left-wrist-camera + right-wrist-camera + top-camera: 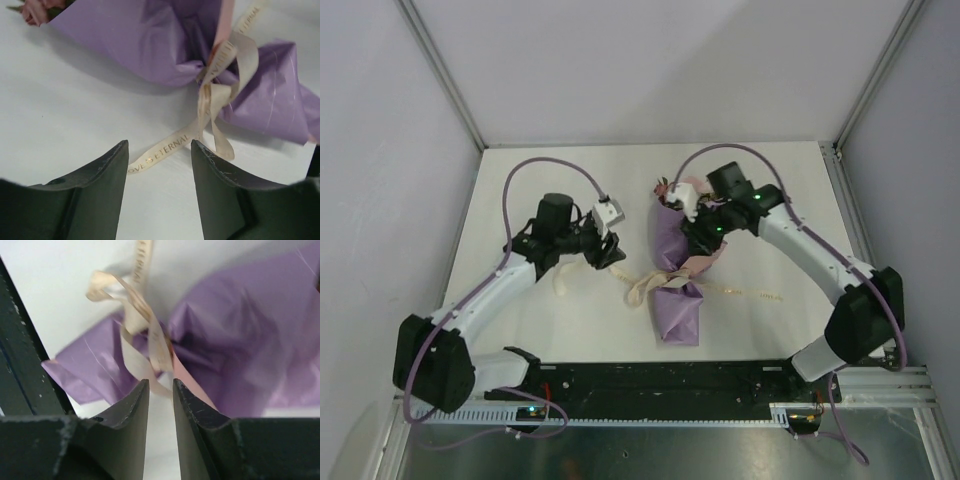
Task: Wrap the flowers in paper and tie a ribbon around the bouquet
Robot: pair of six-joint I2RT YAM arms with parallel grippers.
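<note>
well, the bouquet (680, 312) lies on its side near the middle of the white surface (570, 320), between the two arms. its lilac paper (140, 45) is pinched to a narrow waist. the flowers (672, 190) point to the far side and the flared foot of the cone points toward the arm bases. in the left wrist view a few pale pink rose heads (36, 10) peep out of the wide mouth at the top left corner. the cream ribbon (645, 285) is wound round the waist and bunched there in loose loops. one tail, printed with gold letters, trails over the surface toward the left arm, and in the top view another thin tail runs off toward the right arm. a strip of the paper's pink face (187, 385) shows beside the knot. the left tool (159, 145) hovers well above the surface, just beside the bouquet's waist. its dark fingers (105, 170) are spread apart with nothing between them, and the lettered tail runs on beneath them and ends farther left. the right tool (161, 382) hangs over the upper part of the cone, close to the waist. its fingers are parted by a narrow gap through which only bare surface shows, so it grips nothing. the ribbon loops (145, 320) sit just past its tips.
</note>
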